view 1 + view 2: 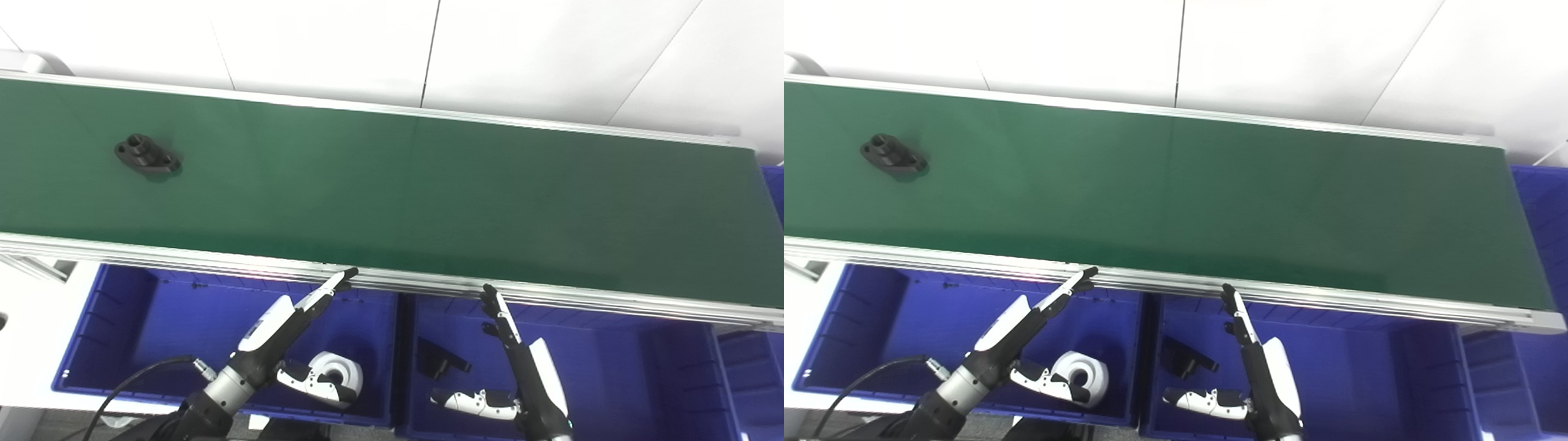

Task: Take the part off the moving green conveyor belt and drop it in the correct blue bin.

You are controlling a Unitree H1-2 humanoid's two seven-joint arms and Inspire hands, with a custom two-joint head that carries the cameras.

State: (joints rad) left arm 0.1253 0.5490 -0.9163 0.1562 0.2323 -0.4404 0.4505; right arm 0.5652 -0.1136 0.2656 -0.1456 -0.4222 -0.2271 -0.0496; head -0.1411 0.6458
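1. Left hand (288,331): fingers straight and spread, holding nothing; tips reach the near rail of the conveyor belt, thumb hanging low. Poised over the left blue bin (122,343), apparently waiting for the part to arrive.
2. Right hand (520,361): fingers extended upright, apart, empty; tips just short of the near rail, thumb out to the side. Stationed above the right blue bin (643,380).
3. White ring-shaped part (337,370): lies in the left bin by its right wall, evidently already sorted.
4. Black part (438,361): lies in the right bin near its left wall; shape hard to make out, possibly a bracket.
5. Conveyor belt (429,196): green, bare along the middle and right end.
6. Black flanged part (147,155): flat on the belt near its left end, toward the far edge, well apart from both hands.
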